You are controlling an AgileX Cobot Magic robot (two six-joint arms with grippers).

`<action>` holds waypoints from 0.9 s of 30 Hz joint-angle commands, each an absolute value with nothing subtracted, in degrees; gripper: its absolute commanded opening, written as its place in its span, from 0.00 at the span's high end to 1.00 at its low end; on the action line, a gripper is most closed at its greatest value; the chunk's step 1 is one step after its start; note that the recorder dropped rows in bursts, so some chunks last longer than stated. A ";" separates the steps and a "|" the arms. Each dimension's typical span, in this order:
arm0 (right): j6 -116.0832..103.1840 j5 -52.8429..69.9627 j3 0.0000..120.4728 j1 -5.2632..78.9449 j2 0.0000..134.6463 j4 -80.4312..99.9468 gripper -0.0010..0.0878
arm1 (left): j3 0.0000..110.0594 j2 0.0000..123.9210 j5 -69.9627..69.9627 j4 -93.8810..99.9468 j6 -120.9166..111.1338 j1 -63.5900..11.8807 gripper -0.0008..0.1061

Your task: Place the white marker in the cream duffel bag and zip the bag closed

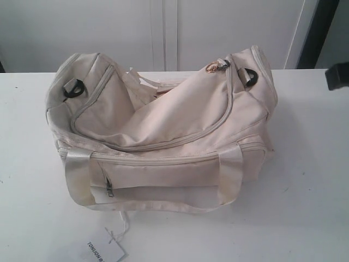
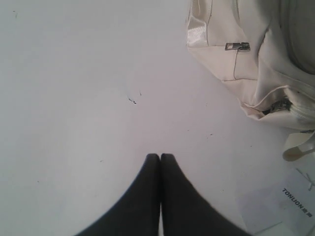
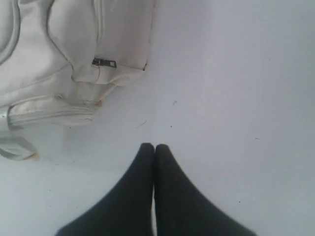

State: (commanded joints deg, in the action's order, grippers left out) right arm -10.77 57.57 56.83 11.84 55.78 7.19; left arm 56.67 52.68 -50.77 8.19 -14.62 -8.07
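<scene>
The cream duffel bag (image 1: 163,120) lies slumped in the middle of the white table. Its curved top zipper runs joined along the bag, with the gold ring pull (image 1: 211,67) at the right end. The white marker is out of view. My left gripper (image 2: 160,156) is shut with nothing in it, over bare table beside a corner of the bag (image 2: 256,59). My right gripper (image 3: 154,146) is shut and empty too, over bare table off the bag's other end (image 3: 59,54). Only a dark part of the right arm (image 1: 338,75) shows at the exterior view's right edge.
A white paper hang tag (image 1: 103,250) on a string lies on the table in front of the bag; it also shows as the hang tag (image 2: 295,201) in the left wrist view. The front pocket's zip pull (image 1: 109,189) hangs at the pocket's left end. A white wall stands behind the table.
</scene>
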 joint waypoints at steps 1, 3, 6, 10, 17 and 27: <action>-10.77 57.02 55.31 11.84 54.48 7.19 0.99 | 56.67 52.68 -50.77 8.19 -14.62 -8.07 0.99; -11.41 56.19 52.54 11.84 52.06 7.19 0.99 | 56.67 52.68 -50.77 8.19 -14.62 -8.07 0.99; -13.81 54.93 48.27 11.84 48.32 7.33 0.99 | 56.67 52.68 -50.66 8.19 -14.62 -8.07 0.99; -14.22 55.49 44.34 11.84 43.65 7.33 0.99 | 56.67 52.68 -50.66 8.19 -14.62 -8.07 0.99; -14.22 59.08 43.54 11.84 40.56 7.33 0.99 | 56.67 52.68 -50.66 8.19 -14.62 -8.07 0.99; -13.24 58.67 43.44 11.56 38.60 9.49 0.99 | 56.67 52.68 -50.56 8.19 -14.62 -8.07 0.99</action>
State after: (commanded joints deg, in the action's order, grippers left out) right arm -13.24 58.67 43.44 11.56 38.60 9.49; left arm 56.67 52.68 -50.56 8.19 -14.62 -8.07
